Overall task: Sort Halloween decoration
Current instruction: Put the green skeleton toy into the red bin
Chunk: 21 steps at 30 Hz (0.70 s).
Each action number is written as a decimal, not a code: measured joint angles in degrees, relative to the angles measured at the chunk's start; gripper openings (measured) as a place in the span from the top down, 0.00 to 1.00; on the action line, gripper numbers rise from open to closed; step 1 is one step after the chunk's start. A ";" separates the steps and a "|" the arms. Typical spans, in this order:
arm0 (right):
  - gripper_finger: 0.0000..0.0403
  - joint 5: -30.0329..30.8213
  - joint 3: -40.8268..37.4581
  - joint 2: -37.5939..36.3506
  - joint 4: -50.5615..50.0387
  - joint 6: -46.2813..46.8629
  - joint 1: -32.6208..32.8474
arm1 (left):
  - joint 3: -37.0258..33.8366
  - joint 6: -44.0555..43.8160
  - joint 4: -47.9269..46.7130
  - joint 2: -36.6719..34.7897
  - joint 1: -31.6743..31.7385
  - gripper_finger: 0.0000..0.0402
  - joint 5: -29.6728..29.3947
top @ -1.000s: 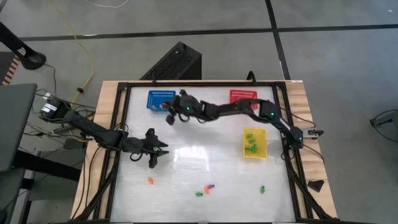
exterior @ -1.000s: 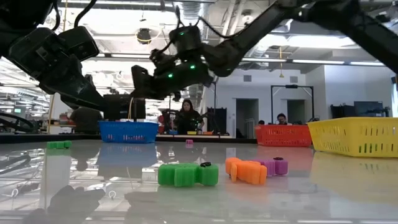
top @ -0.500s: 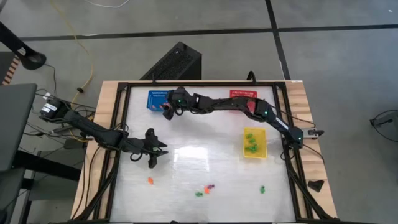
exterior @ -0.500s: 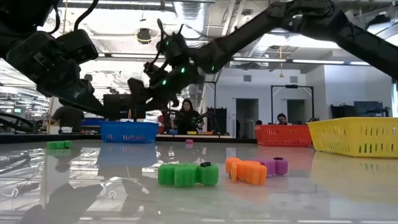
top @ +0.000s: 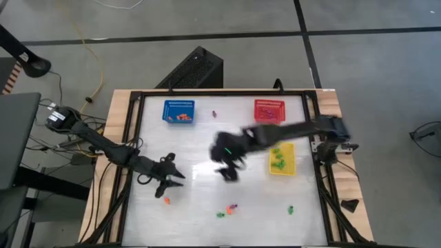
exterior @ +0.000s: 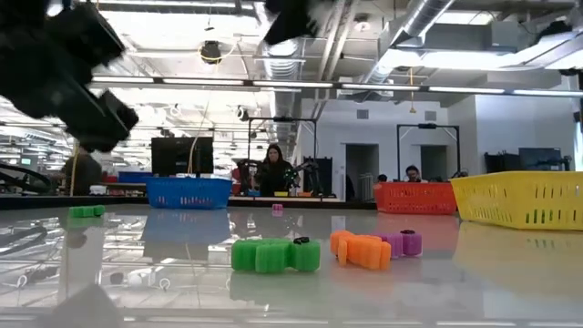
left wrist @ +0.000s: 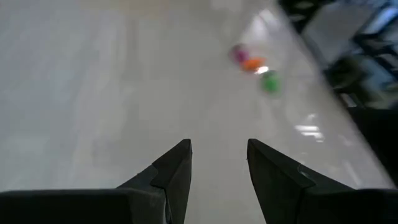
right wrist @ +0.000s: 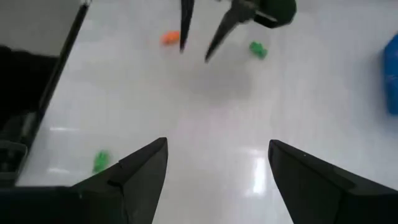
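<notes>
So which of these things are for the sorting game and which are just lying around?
For the sorting:
- little trinkets loose on the table: orange, a green, orange and purple bunch, green, purple
- blue basket, red basket, yellow basket
- left pincer, open
- right pincer, open

Just lying about:
- black box behind the table
- yellow cable on the floor

Two slim black jointed arms, green indicator lights

Three baskets: one blue [top: 179,111], one red [top: 269,109], one yellow [top: 282,158]. Two robot arms.
</notes>
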 joint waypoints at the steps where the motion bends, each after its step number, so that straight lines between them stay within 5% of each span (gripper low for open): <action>1: 0.23 3.36 -3.09 -2.76 0.96 0.39 2.87 | 0.00 0.68 1.64 0.00 -1.45 0.64 0.14; 5: 0.23 21.78 -20.53 -11.82 15.80 4.00 13.75 | 1.59 5.53 10.39 2.50 -7.40 0.64 1.30; 10: 0.23 39.35 -41.14 -19.13 46.98 2.01 22.49 | 11.92 15.50 8.92 13.02 -8.06 0.64 -3.32; 14: 0.23 42.04 -49.74 -20.86 58.04 0.94 23.15 | 20.07 21.99 8.51 24.24 -6.12 0.64 -0.53; 21: 0.23 42.00 -51.27 -23.61 56.39 3.50 22.09 | 34.76 29.62 8.51 40.69 -3.14 0.64 8.27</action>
